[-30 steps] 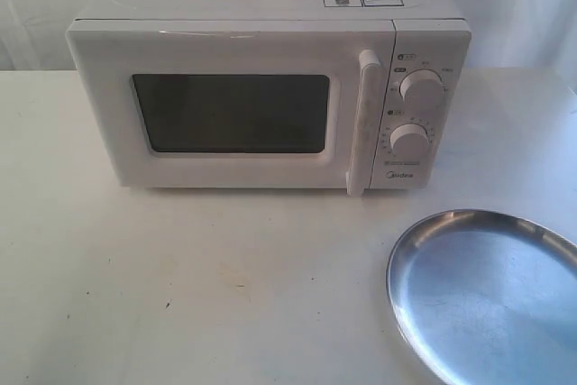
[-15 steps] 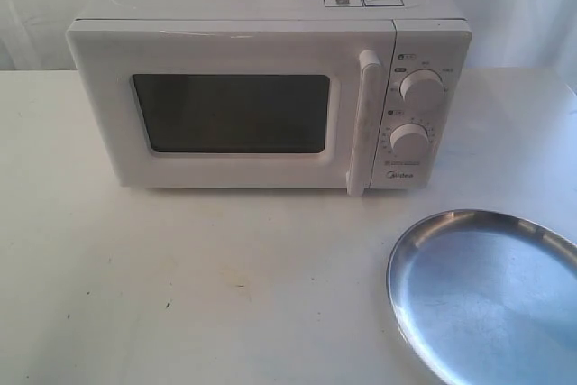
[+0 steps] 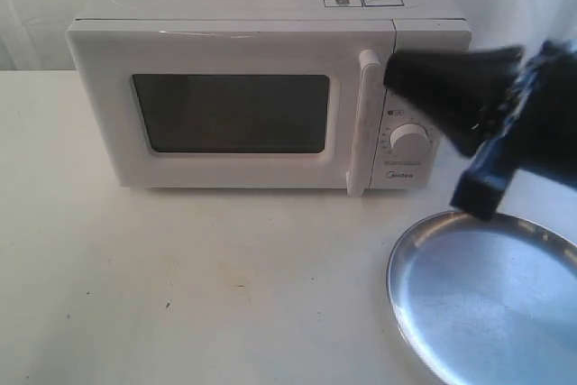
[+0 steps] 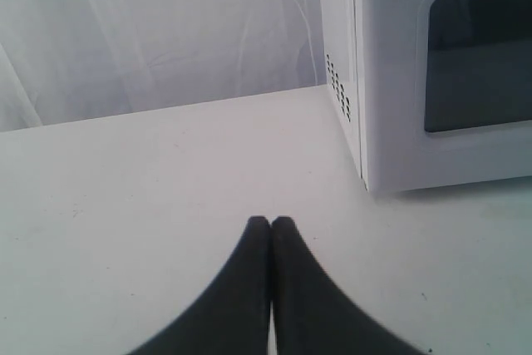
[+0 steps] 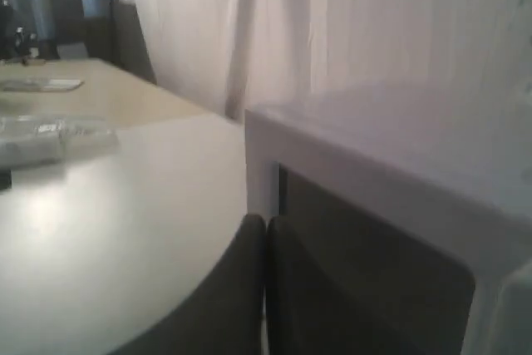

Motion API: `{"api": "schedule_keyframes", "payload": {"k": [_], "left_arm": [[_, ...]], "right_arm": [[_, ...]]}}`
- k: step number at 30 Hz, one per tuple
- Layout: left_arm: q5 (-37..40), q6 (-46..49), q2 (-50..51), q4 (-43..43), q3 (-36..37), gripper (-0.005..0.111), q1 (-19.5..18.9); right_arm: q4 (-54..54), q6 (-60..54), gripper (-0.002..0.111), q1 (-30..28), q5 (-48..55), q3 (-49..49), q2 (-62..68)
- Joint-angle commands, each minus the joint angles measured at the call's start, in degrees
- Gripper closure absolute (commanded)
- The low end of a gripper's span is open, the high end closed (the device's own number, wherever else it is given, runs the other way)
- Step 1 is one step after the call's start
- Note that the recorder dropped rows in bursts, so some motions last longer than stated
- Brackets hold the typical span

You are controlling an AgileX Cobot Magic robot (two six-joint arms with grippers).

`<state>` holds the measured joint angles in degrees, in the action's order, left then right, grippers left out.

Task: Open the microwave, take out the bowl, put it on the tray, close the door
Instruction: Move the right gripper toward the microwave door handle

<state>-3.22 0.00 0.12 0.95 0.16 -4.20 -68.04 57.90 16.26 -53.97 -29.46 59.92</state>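
The white microwave (image 3: pixel 270 6) stands at the back of the table with its door (image 3: pixel 234 51) shut and its handle (image 3: pixel 365 123) upright. The bowl is out of view. On the table at the front right lies the silver tray (image 3: pixel 487 295), with nothing on it. My right gripper (image 3: pixel 389 76) reaches in from the right with its black fingers shut and holding nothing. Its tip is level with the handle's top and covers the upper knob. In the right wrist view the gripper (image 5: pixel 266 220) points along the microwave (image 5: pixel 374 164). My left gripper (image 4: pixel 270 221) is shut over bare table, beside the microwave's (image 4: pixel 391 64) left corner.
The lower knob (image 3: pixel 410 139) and the Midea logo still show under the right arm (image 3: pixel 532 123). A white curtain (image 4: pixel 158 31) hangs behind the table. In the right wrist view a second tabletop (image 5: pixel 75 89) with small items lies farther off.
The right arm has come into the exterior view from the right, its shut tip now beside the top of the door handle. The microwave and tray have not moved.
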Motion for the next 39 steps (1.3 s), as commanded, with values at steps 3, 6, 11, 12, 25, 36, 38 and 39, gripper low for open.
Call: {"api": "schedule_keyframes", "payload": {"k": [3,6,11,12,25,36,38,39], "left_arm": [[-0.2,0.0,-0.1,-0.5,-0.2,0.107,0.0],[-0.2,0.0,-0.1,-0.5,-0.2,0.107,0.0],[-0.2,0.0,-0.1,-0.5,-0.2,0.107,0.0],[-0.2,0.0,-0.1,-0.5,-0.2,0.107,0.0],[-0.2,0.0,-0.1,-0.5,-0.2,0.107,0.0],[-0.2,0.0,-0.1,-0.5,-0.2,0.107,0.0],[-0.2,0.0,-0.1,-0.5,-0.2,0.107,0.0],[-0.2,0.0,-0.1,-0.5,-0.2,0.107,0.0]], "right_arm": [[2.2,-14.8,0.108,-0.4,-3.9,0.9,17.3],[5.4,-21.3,0.108,-0.4,-3.8,0.9,21.4],[17.4,-34.3,0.108,-0.4,0.4,0.9,24.8],[19.4,-36.0,0.108,-0.4,1.2,0.9,25.2],[25.0,-42.1,0.108,-0.4,-2.4,0.9,29.2],[23.8,-38.1,0.108,-0.4,-4.9,2.2,29.8],[23.9,-38.1,0.108,-0.4,-6.0,2.7,29.8],[23.9,-38.1,0.108,-0.4,-7.3,3.0,29.8]]}}
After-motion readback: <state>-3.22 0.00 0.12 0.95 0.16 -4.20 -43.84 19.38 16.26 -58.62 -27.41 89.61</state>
